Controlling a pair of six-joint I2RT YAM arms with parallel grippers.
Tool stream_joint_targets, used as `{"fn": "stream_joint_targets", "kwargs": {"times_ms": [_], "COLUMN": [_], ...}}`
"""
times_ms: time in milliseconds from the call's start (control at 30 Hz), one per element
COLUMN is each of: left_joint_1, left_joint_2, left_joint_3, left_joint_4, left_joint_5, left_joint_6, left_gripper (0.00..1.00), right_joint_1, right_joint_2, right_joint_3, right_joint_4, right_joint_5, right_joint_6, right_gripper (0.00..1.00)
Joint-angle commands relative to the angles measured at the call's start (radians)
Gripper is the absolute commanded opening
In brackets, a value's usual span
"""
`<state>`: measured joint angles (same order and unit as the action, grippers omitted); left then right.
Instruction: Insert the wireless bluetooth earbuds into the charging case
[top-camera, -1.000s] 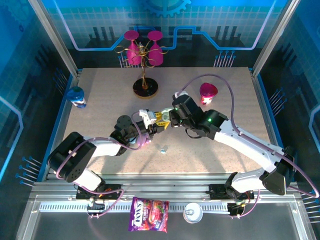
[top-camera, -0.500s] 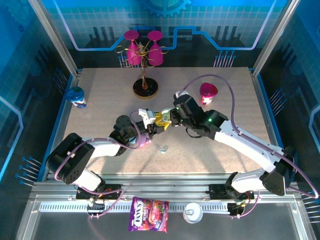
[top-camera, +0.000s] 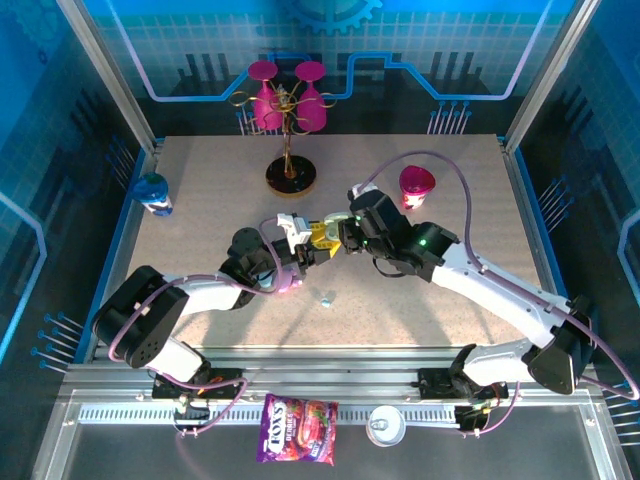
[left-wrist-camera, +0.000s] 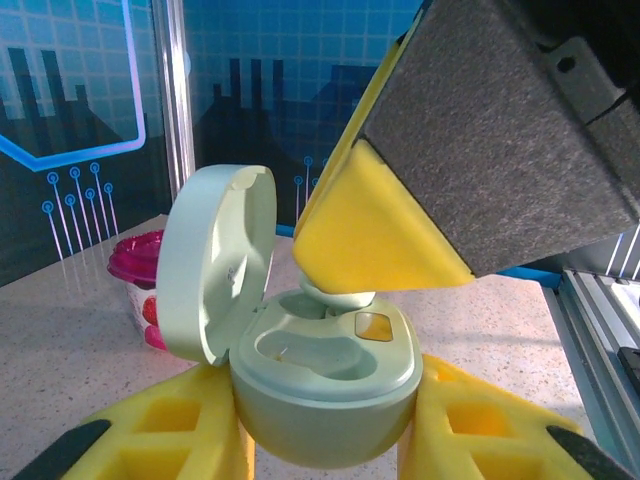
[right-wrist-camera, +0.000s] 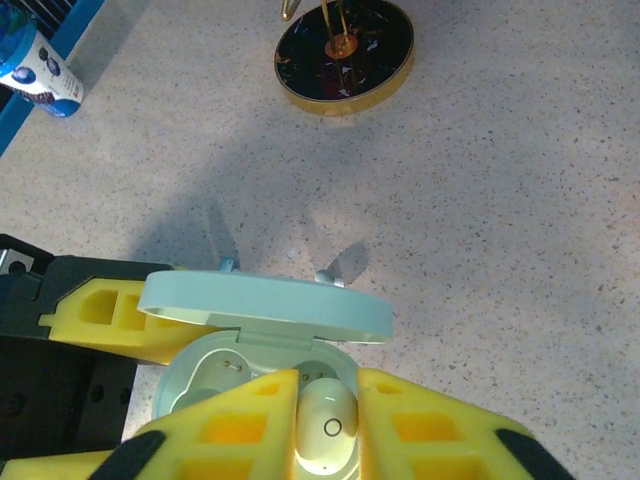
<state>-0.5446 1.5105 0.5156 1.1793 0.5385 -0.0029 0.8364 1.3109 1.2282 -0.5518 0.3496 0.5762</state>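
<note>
My left gripper (left-wrist-camera: 325, 425) is pressed against both sides of a pale green case (left-wrist-camera: 325, 385). It holds the case up off the table (top-camera: 200, 200) with the lid (left-wrist-camera: 215, 260) swung open. My right gripper (right-wrist-camera: 327, 405) pinches a whitish earbud (right-wrist-camera: 326, 428) between its yellow pads, at the mouth of one of the case's two hollows.

Over the last second my right gripper has stayed in place. The case has lifted slightly to meet it, so the earbud now touches the rim of its hollow. I judge it is part way in and not yet seated. The other hollow is bare.

A second earbud (top-camera: 327, 298) lies on the table just in front of the two grippers, where it lay a second ago. It is probably next for that bare hollow.
</note>
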Motion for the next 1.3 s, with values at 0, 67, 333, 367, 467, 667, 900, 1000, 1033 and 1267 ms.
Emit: {"fn": "stream_joint_targets", "kwargs": {"times_ms": [0, 67, 333, 367, 467, 667, 900, 1000, 1033, 1267], "left_joint_1": [0.000, 0.002, 0.019, 0.025, 0.065, 0.133, 0.144, 0.144, 0.144, 0.143], "left_joint_2": [-0.020, -0.017, 0.012, 0.020, 0.031, -0.045, -0.184, -0.249, -0.276, -0.490], "left_joint_3": [0.031, 0.025, -0.004, -0.010, -0.033, -0.085, -0.119, -0.135, -0.139, -0.141], "left_joint_4": [0.035, 0.037, 0.103, 0.118, 0.177, 0.145, 0.035, 0.002, -0.017, -0.215], "left_joint_5": [0.005, 0.005, 0.007, 0.007, 0.016, 0.008, -0.041, -0.073, -0.084, -0.161], "left_joint_6": [-0.019, -0.017, -0.034, -0.037, -0.075, -0.061, 0.006, 0.023, 0.029, 0.046], "left_gripper": [0.28, 0.27, 0.27, 0.27, 0.27, 0.27, 0.27, 0.27, 0.27, 0.27], "right_joint_1": [-0.007, -0.005, -0.005, -0.007, -0.025, -0.129, -0.165, -0.166, -0.169, -0.147], "right_joint_2": [-0.028, -0.049, -0.137, -0.150, -0.189, -0.219, 0.003, 0.122, 0.167, 0.473], "right_joint_3": [-0.009, -0.011, -0.049, -0.059, -0.111, -0.243, -0.223, -0.184, -0.161, 0.074], "right_joint_4": [0.007, 0.018, 0.050, 0.055, 0.084, 0.179, 0.251, 0.290, 0.290, 0.185], "right_joint_5": [-0.032, -0.034, 0.002, 0.010, 0.032, -0.041, -0.134, -0.183, -0.196, -0.268], "right_joint_6": [-0.010, -0.014, -0.035, -0.032, -0.005, 0.089, 0.075, 0.051, 0.041, -0.118], "right_gripper": [0.30, 0.39, 0.48, 0.48, 0.50, 0.51, 0.52, 0.51, 0.50, 0.46]}}
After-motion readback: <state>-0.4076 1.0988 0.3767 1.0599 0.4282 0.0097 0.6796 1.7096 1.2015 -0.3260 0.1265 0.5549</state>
